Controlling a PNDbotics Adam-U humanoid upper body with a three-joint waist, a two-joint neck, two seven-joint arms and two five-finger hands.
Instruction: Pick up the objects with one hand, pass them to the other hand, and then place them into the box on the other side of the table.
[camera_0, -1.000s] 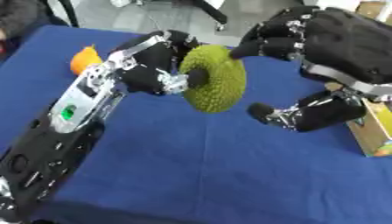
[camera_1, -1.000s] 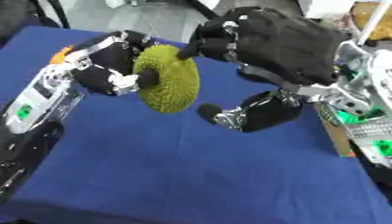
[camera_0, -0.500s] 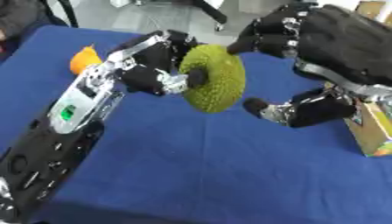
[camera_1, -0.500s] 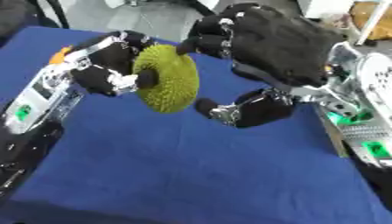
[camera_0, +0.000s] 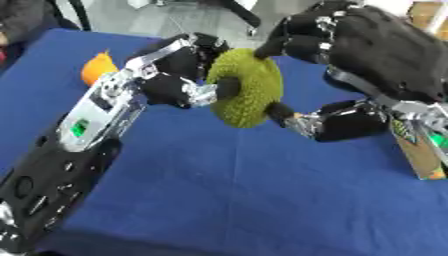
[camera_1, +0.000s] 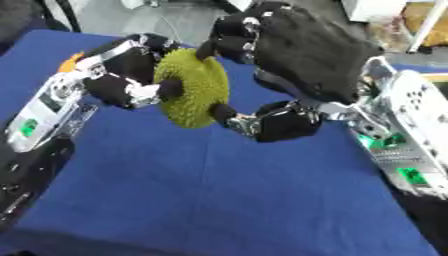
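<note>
A green spiky fruit hangs above the blue table, held between both hands. My left hand grips it from the left, with fingers curled round its left side and a thumb on its face. From the right, my right hand closes round it. Its curled fingers lie on the fruit's top edge, and its thumb touches the lower right side. The fruit's far side is hidden.
An orange object lies on the table behind my left arm. A cardboard box stands at the table's right edge, partly hidden by my right arm. The near half of the blue cloth is bare.
My right hand has moved left toward the fruit; its thumb, apart from it before, now touches its lower side. The left hand keeps its hold in nearly the same place.
</note>
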